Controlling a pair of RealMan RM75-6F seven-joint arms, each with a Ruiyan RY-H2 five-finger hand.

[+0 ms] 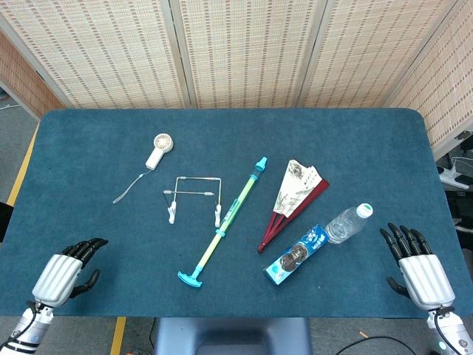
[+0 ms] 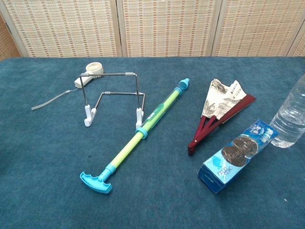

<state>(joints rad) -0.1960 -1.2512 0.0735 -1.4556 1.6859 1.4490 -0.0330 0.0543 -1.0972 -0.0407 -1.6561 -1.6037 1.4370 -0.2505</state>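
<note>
My left hand (image 1: 65, 272) hovers at the near left corner of the blue table (image 1: 89, 148), fingers apart and holding nothing. My right hand (image 1: 417, 266) is at the near right edge, also spread and empty, nearest the water bottle (image 1: 347, 222) (image 2: 291, 118). Between them lie a green and teal water squirter (image 1: 222, 224) (image 2: 139, 134), a partly folded paper fan (image 1: 290, 200) (image 2: 218, 110), a blue cookie box (image 1: 297, 254) (image 2: 237, 155), a wire stand (image 1: 195, 196) (image 2: 112, 98) and a small white handheld fan (image 1: 158, 150) (image 2: 89, 74). Neither hand shows in the chest view.
Woven screen panels (image 1: 244, 52) stand behind the table's far edge. A yellow floor line (image 1: 22, 166) runs along the left side. Cables and equipment (image 1: 457, 174) sit off the right edge.
</note>
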